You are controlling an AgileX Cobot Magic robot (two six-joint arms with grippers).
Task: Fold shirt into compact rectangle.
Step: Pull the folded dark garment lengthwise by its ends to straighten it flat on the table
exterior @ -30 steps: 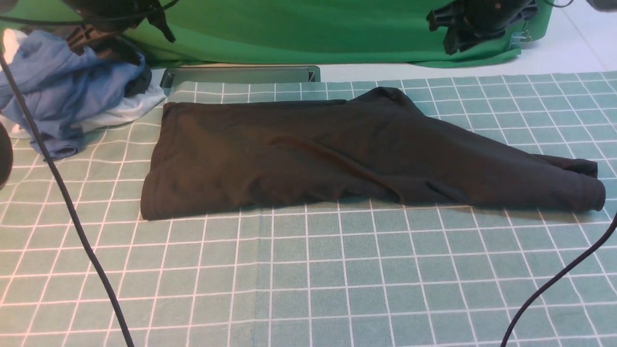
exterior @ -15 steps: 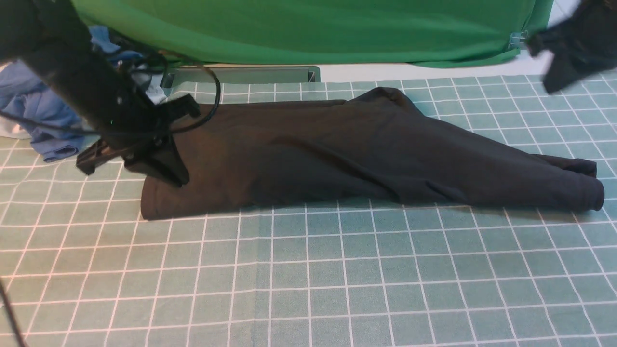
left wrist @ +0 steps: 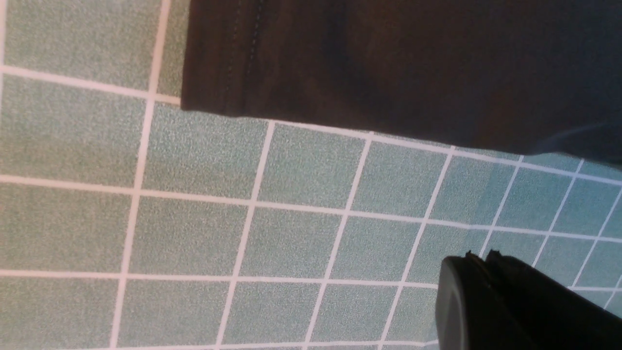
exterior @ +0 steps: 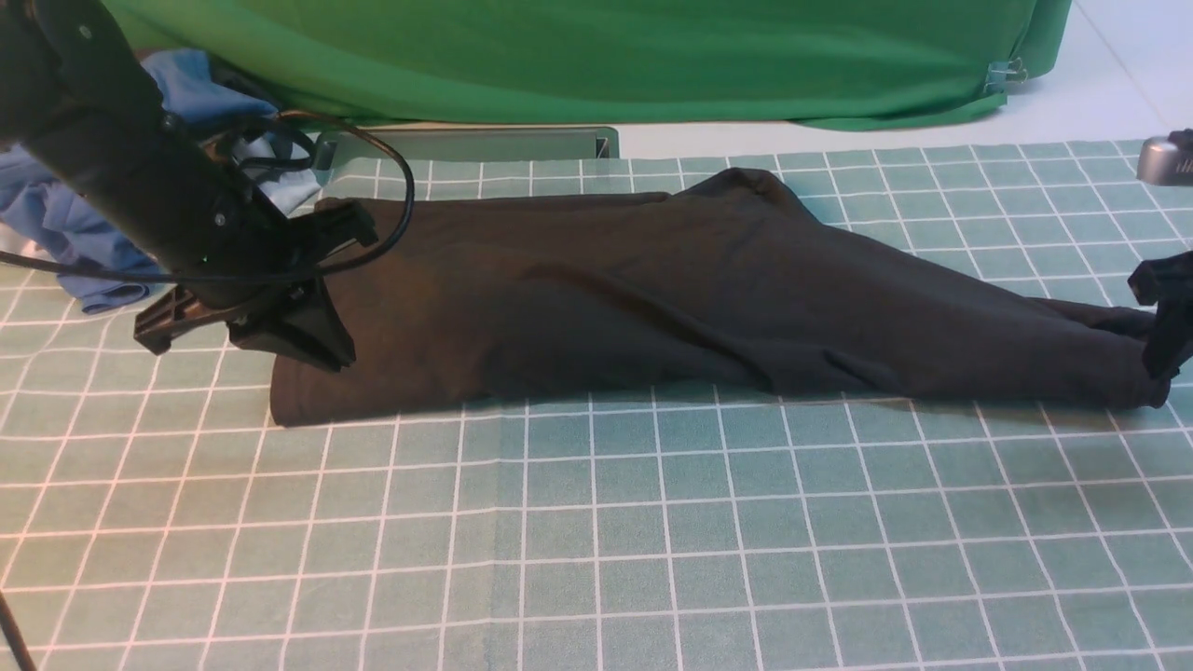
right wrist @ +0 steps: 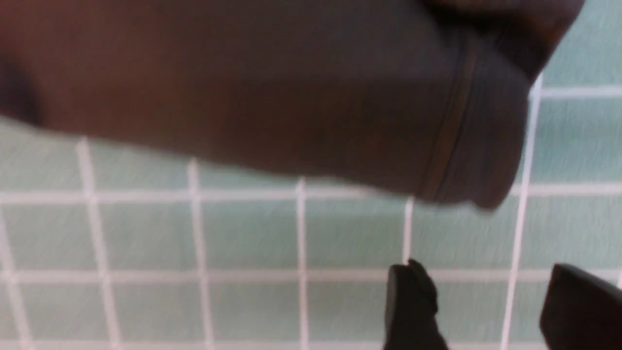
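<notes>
Green checked tablecloth (exterior: 596, 522), big black knit shirt (exterior: 606, 298) looks folded once, no rectangle yet. Left gripper (left wrist: 478, 257) pinched shut, empty, hem (left wrist: 233, 58) just ahead; right gripper (right wrist: 481, 282) parted, empty, cuff (right wrist: 476, 146) just ahead.

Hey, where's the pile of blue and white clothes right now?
Front view: the blue and white clothes heap lies at the far left, partly behind the left arm, next to the far left corner of the black shirt.
</notes>
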